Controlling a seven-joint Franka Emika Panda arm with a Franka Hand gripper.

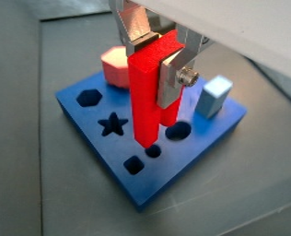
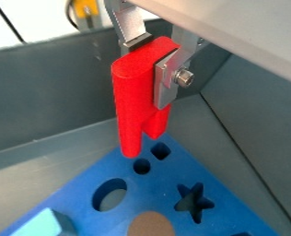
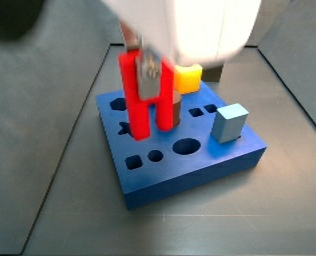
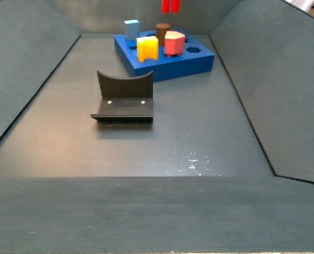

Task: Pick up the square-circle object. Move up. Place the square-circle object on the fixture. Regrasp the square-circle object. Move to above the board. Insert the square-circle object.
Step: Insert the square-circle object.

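The gripper clamps the red square-circle object upright over the blue board, its lower end still well above the holes. A grey-blue peg and pink peg stand nearby; the fixture sits well apart.

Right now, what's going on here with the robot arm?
The gripper holds the red square-circle object upright above the blue board, its lower end hanging over the small holes and not yet inserted. A pink peg and a grey-blue block already stand in the board. The fixture sits empty nearby.
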